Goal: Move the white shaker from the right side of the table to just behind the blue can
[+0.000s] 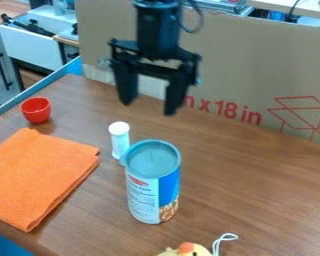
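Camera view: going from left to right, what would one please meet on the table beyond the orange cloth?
White-capped tube, blue-lidded can, yellow toy at the bottom edge, white cord.

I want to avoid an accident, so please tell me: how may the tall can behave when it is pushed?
The can is taller than wide, so a push near its top may tip it. Its side is round, so it would probably roll after falling. The white-capped tube close beside it might get knocked too.
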Tool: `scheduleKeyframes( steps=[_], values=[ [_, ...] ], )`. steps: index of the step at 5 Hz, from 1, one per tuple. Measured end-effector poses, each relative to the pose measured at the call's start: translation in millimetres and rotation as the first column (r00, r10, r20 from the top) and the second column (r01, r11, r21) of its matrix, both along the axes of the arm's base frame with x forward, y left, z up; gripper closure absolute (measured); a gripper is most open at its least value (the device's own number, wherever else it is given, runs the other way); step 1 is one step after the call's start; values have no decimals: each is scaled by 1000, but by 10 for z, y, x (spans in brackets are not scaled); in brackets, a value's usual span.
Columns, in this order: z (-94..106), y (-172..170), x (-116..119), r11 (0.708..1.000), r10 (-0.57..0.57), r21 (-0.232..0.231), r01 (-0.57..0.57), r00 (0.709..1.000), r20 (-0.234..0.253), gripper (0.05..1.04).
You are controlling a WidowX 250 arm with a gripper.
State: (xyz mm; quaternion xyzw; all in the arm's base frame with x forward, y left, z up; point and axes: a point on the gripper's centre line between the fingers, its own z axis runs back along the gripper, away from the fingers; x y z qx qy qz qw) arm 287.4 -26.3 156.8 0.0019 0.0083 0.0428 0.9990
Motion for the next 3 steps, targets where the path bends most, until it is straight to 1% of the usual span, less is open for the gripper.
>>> scheduleKeyframes(
  steps=[1,2,3],
  values=[
    [-98,-134,-152,998,-57,1,57,998,-17,83],
    [-18,-251,-286,992,-126,2,126,992,-11,83],
    [41,-471,-410,982,-189,1,189,982,9,83]
  ],
)
